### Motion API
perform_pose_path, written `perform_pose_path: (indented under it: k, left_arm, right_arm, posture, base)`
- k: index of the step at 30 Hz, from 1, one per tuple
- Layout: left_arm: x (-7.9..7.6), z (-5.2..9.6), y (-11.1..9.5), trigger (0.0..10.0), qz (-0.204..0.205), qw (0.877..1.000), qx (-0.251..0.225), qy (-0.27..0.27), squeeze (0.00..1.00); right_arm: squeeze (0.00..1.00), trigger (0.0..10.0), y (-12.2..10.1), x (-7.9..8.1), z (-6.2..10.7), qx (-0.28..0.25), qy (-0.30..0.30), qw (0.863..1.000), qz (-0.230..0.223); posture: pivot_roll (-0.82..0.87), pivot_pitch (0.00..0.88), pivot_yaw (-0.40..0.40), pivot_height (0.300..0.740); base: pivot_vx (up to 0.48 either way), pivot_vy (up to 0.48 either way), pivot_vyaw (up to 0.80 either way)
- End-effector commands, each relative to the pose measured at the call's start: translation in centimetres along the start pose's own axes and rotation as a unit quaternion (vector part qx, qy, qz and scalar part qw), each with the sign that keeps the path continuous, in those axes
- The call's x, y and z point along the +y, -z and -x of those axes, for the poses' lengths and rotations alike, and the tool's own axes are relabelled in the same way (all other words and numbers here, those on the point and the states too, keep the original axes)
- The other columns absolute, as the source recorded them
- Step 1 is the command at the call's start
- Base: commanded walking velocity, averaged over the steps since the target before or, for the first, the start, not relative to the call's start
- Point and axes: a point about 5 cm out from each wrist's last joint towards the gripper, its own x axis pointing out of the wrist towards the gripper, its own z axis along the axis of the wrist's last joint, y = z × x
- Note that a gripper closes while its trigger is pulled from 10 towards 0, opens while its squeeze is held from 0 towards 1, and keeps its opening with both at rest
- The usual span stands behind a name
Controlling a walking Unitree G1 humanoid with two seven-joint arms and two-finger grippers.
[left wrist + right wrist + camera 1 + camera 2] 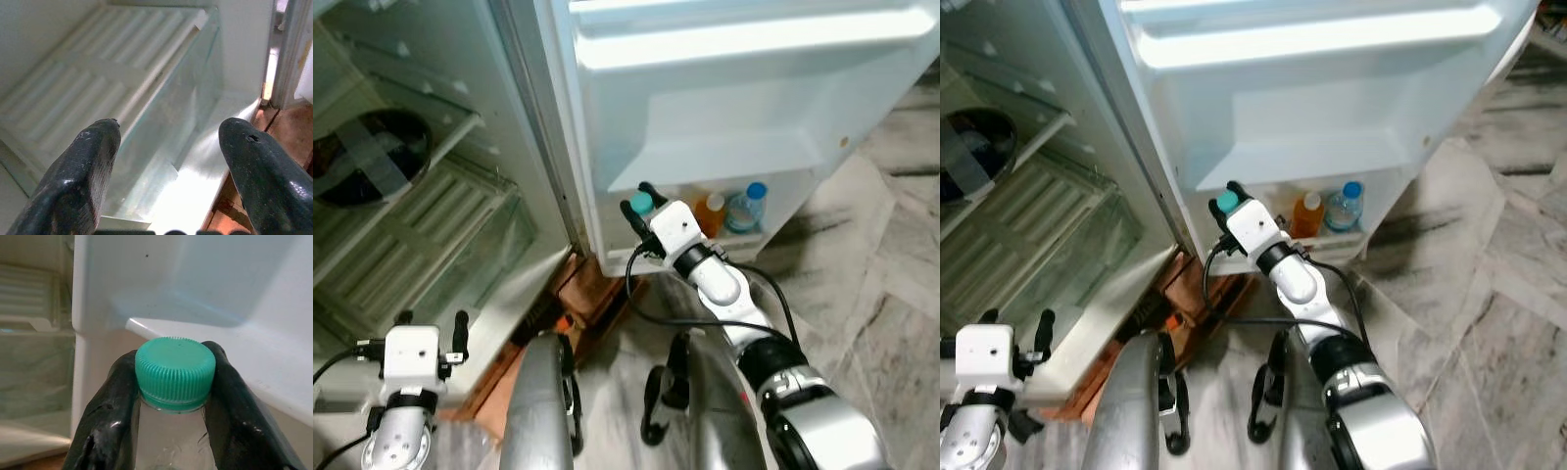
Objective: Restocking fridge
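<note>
Marble floor [891, 245] beneath open fridge [724, 108]

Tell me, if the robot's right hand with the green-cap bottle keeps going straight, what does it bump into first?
Probably the white fridge door. The right hand holds the green-capped bottle pointed at the door's lower shelf, where an orange bottle and a blue-capped bottle stand off to the side. Depth is hard to judge.

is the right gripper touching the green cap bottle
Touching. In the right wrist view, both black fingers of the right gripper press against the neck of the green-capped bottle, just under its cap, with no gap on either side.
</note>
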Motion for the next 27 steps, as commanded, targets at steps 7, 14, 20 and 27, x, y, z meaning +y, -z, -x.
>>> perform_pose_path:
  k: [7, 14, 20, 27]
  left_arm:
    - [-0.1, 1.0, 0.4, 10.0, -0.008, 1.000, 0.025, 0.005, 0.00]
    - [-0.1, 1.1, 0.3, 10.0, -0.009, 1.000, 0.025, 0.004, 0.00]
    - [0.0, 1.6, 0.3, 10.0, -0.013, 1.000, 0.028, 0.004, 0.00]
    - [0.3, 3.0, 0.3, 10.0, -0.013, 0.999, 0.040, 0.003, 0.00]
  right_arm:
    - [0.00, 10.0, -0.9, -1.0, -1.1, -0.026, 0.017, 0.996, 0.083]
    - [0.00, 10.0, -0.6, -1.2, -1.9, -0.005, 0.015, 0.993, 0.113]
    - [0.00, 10.0, -2.5, -1.0, -3.5, -0.043, 0.020, 0.991, 0.123]
    - [0.00, 10.0, -5.3, -0.5, -5.2, -0.117, 0.017, 0.980, 0.162]
  posture:
    - [0.22, 0.316, 0.017, 0.565]
    - [0.25, 0.328, 0.018, 0.565]
    - [0.25, 0.346, 0.020, 0.565]
    - [0.28, 0.383, 0.023, 0.565]
  base:
    - [0.000, 0.000, 0.00]
    - [0.000, 0.000, 0.00]
    - [0.000, 0.000, 0.00]
    - [0.000, 0.000, 0.00]
